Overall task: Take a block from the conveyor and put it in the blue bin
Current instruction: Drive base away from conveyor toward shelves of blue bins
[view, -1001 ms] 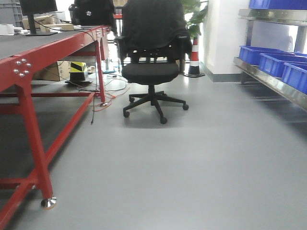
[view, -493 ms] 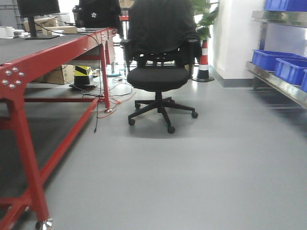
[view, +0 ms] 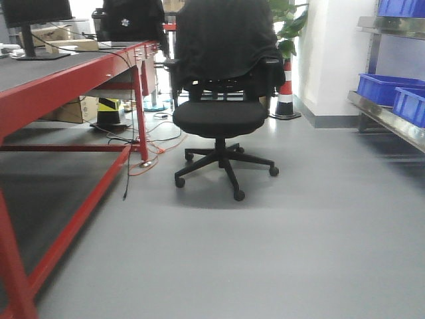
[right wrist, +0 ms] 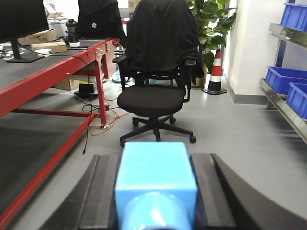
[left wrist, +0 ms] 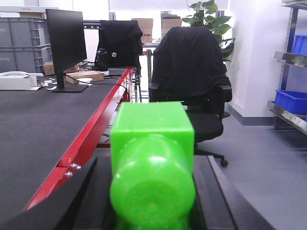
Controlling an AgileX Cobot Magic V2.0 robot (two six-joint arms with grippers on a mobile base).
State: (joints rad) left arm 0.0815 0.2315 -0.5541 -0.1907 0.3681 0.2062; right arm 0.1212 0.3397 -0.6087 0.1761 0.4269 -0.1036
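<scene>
In the left wrist view my left gripper is shut on a bright green block, with black fingers on both sides of it. My right gripper is shut on a light blue block, seen in the right wrist view between its black fingers. The conveyor, a dark grey belt on a red frame, runs along the left. Blue bins sit on a steel shelf at the right. Neither gripper shows in the front view.
A black office chair draped with a dark jacket stands on the grey floor ahead. Cables trail by the conveyor's red leg. A monitor stands on the belt's far end. A traffic cone and a plant are behind.
The front view has moved forward along the conveyor. The chair looms larger, the near red leg has slid to the left edge, and the blue bins have shifted toward the right edge.
</scene>
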